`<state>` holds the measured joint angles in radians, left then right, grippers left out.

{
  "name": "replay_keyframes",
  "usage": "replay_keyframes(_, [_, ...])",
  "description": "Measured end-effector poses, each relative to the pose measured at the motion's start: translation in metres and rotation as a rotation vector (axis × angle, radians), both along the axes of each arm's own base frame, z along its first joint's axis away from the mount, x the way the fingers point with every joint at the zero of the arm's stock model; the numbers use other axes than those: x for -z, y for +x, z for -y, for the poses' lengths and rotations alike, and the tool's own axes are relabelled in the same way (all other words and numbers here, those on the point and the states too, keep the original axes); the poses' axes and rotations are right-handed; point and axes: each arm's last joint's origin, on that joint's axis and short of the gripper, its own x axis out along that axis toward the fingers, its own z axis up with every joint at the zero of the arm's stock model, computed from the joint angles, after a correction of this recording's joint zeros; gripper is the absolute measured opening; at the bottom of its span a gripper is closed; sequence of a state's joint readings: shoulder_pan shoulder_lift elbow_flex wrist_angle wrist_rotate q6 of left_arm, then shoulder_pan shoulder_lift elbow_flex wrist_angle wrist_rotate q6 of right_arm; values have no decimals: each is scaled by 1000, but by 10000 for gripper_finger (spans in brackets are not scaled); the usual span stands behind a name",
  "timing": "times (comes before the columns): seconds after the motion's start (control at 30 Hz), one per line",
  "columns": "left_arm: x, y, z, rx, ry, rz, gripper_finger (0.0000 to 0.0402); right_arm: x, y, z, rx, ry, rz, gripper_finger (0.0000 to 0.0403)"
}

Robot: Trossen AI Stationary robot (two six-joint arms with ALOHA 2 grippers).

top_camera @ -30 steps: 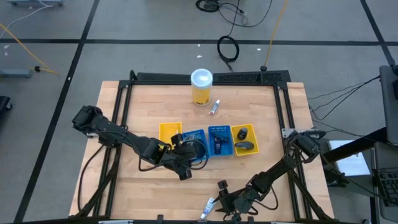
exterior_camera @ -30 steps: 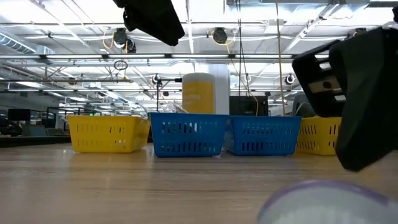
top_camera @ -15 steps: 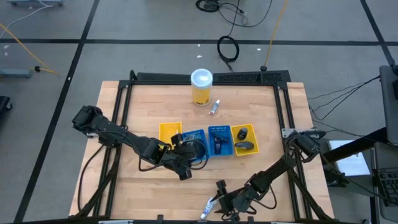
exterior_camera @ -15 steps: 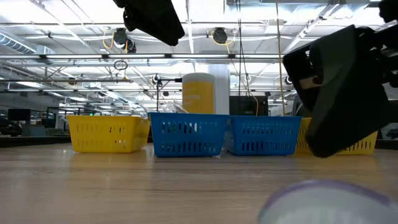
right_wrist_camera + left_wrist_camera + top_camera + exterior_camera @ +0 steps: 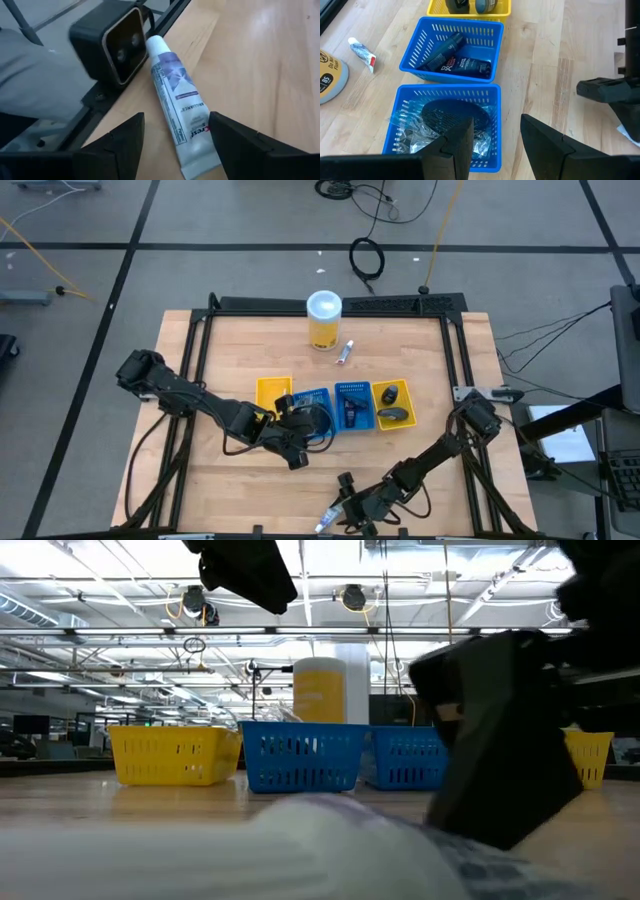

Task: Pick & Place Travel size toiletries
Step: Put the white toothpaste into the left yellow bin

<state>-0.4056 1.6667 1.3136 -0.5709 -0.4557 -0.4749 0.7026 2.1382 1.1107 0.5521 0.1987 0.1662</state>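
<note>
While the right pincer (image 5: 172, 142) hangs low over the near edge of the desk (image 5: 430, 370), its fingers are spread wide with a white toothpaste tube (image 5: 176, 105) lying flat on the wood between and just ahead of them, not gripped. That tube rests beside a small black camera box (image 5: 107, 42) fixed at the desk's near rim, its cap end touching or nearly touching the box. From above, the same tube (image 5: 327, 520) shows at the near edge, well apart from the row of baskets.

The left pincer (image 5: 492, 145) hovers above the row of baskets, fingers spread and holding nothing. Directly under it sits a blue basket (image 5: 395, 132) holding a round black disc in clear wrap (image 5: 452, 115) with more crumpled wrap around it. Next along the row, a second blue basket (image 5: 492, 65) holds short dark tubes (image 5: 455, 62). Beyond that, a yellow basket (image 5: 379, 418) holds dark oval pieces (image 5: 397, 414). A further yellow basket (image 5: 263, 387) stands at the other end of the row.

Behind the row stands a tall yellow canister (image 5: 324, 322) with a white lid, and a second small white tube (image 5: 346, 352) lies just beside it on the desk.
</note>
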Motion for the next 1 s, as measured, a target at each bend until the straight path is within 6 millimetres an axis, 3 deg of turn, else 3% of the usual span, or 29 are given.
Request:
replay_keyframes(0.2, [0,0,0,0,0,0,161,3,4,5,23,-6,-36,212])
replay_keyframes(0.3, [0,0,0,0,0,0,161,4,5,7,50,-7,-53,189])
replay_keyframes(0.6, [0,0,0,0,0,0,161,5,4,9,61,-22,-71,15])
replay_keyframes(0.77, [0,0,0,0,0,0,161,2,4,8,52,-19,-62,16])
replay_keyframes(1.0, [0,0,0,0,0,-1,161,-20,-2,14,84,-84,-73,5])
